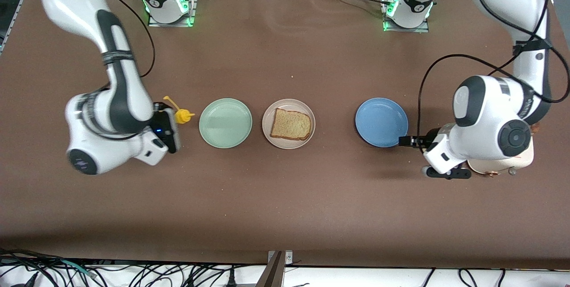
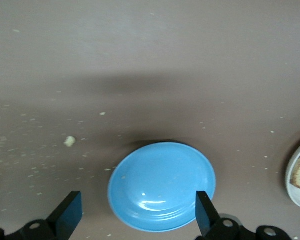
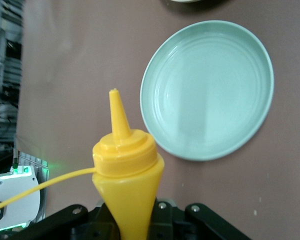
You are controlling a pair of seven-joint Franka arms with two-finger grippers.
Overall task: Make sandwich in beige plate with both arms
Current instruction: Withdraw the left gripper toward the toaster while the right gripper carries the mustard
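Observation:
One slice of brown toasted bread [image 1: 290,124] lies flat in the beige plate [image 1: 267,118] at the table's middle. No other part of the sandwich shows. My right gripper [image 1: 173,121] hovers beside the mint-green plate [image 1: 225,123], at the right arm's end, shut on a yellow squeeze bottle [image 1: 182,115]. In the right wrist view the bottle [image 3: 126,165] points its nozzle out from the right gripper [image 3: 132,225]. My left gripper [image 1: 414,144] stands open and empty by the blue plate [image 1: 381,122]. In the left wrist view its fingers [image 2: 67,215] flank the blue plate [image 2: 161,186].
The three plates stand in a row across the table, mint-green [image 3: 207,90], beige [image 2: 296,187], then blue. A cream-coloured object [image 1: 525,158] lies partly hidden under the left arm. Crumbs [image 2: 69,141] dot the brown table near the blue plate.

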